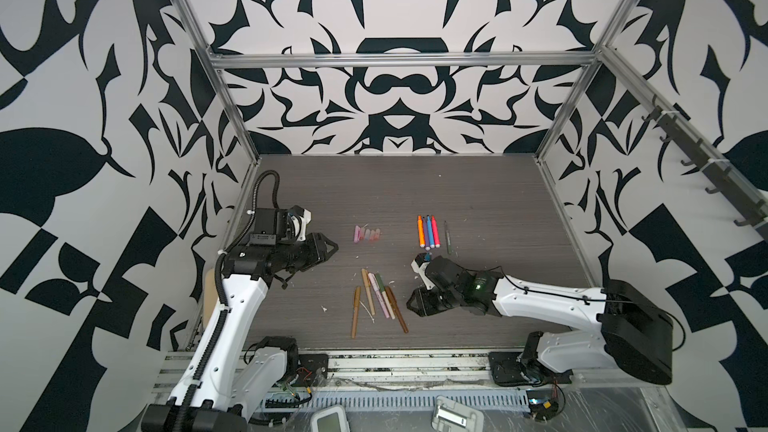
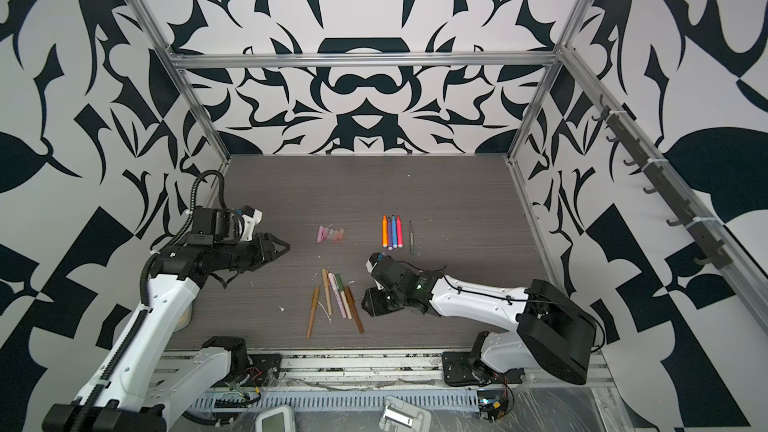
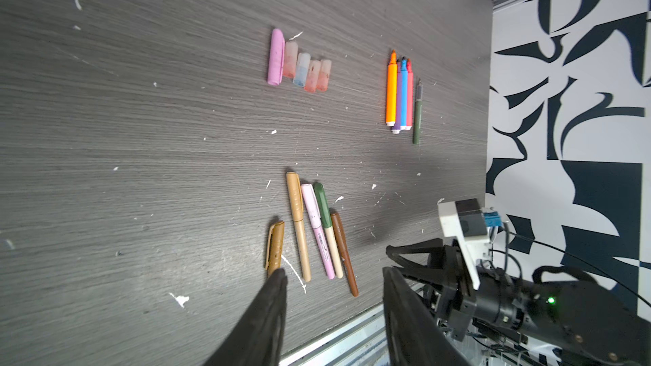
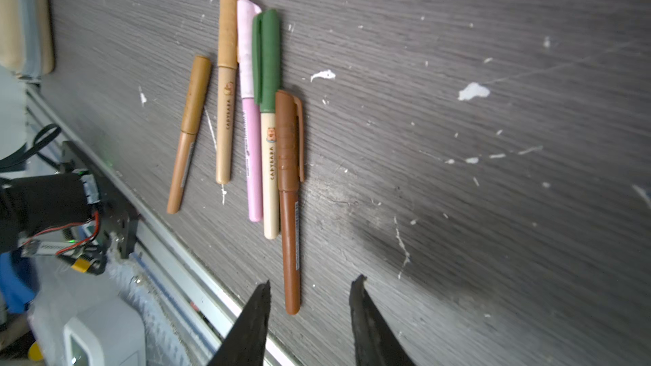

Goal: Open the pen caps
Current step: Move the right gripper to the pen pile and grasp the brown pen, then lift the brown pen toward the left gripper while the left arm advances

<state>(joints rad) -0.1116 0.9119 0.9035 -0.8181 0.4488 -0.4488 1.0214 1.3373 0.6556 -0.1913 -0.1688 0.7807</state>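
Observation:
Several capped pens (image 1: 378,301) lie fanned out near the table's front, also in the right wrist view, where the brown pen (image 4: 289,227) still wears its brown cap (image 4: 288,139) beside a green cap (image 4: 267,54). My right gripper (image 4: 311,281) is open, and the brown pen's tail end lies on the table below and to the left of its fingertips, untouched. In a top view the right gripper (image 1: 411,303) sits just right of that cluster. A row of loose pen caps (image 3: 299,61), pink and translucent, lies further back. My left gripper (image 3: 333,272) hangs open and empty, left of the pens (image 1: 328,248).
Several uncapped bright markers (image 1: 428,231) and an olive pen barrel (image 1: 447,236) lie side by side at the back right. An aluminium rail (image 1: 395,361) runs along the table's front edge. White flecks dot the dark wood tabletop (image 1: 478,201).

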